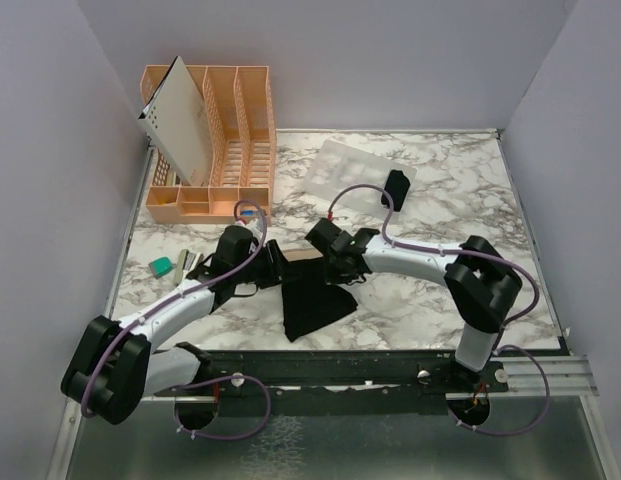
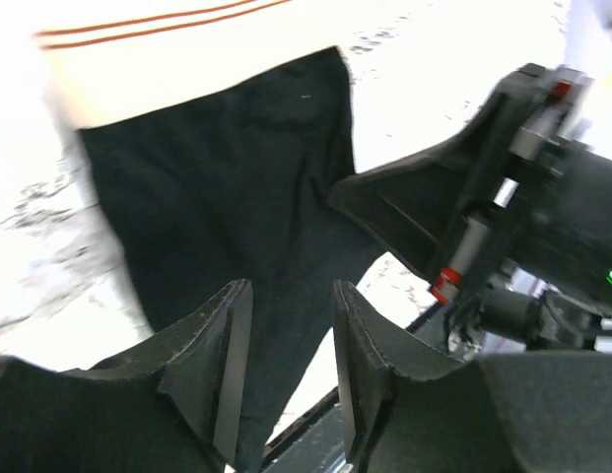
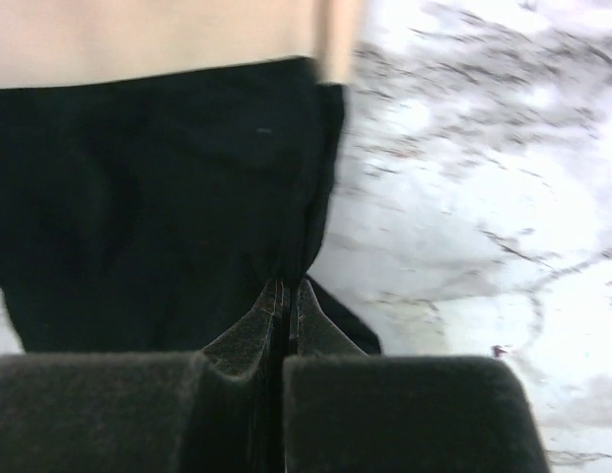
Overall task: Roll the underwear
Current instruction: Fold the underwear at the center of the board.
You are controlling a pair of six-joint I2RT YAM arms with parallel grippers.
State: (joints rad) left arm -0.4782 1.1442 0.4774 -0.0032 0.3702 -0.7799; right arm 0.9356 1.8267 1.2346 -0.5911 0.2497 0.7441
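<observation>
A black underwear (image 1: 312, 300) lies flat near the table's front edge, its tan band (image 1: 303, 256) on the far side. My left gripper (image 1: 267, 264) hovers at its left edge; in the left wrist view its fingers (image 2: 291, 296) stand apart over the dark cloth (image 2: 227, 177), nothing pinched between them. My right gripper (image 1: 337, 264) is at the cloth's right edge. Its jaws (image 3: 291, 284) are shut on a fold of the black fabric (image 3: 138, 197) just below the band (image 3: 138, 39). A small black bundle (image 1: 397, 188) rests farther back.
An orange divided rack (image 1: 230, 130) with a white perforated panel (image 1: 180, 115) leaning in it stands at the back left. A translucent white sheet (image 1: 355, 172) lies under the bundle. A green block (image 1: 162, 266) and a small grey piece (image 1: 186, 262) lie at the left edge.
</observation>
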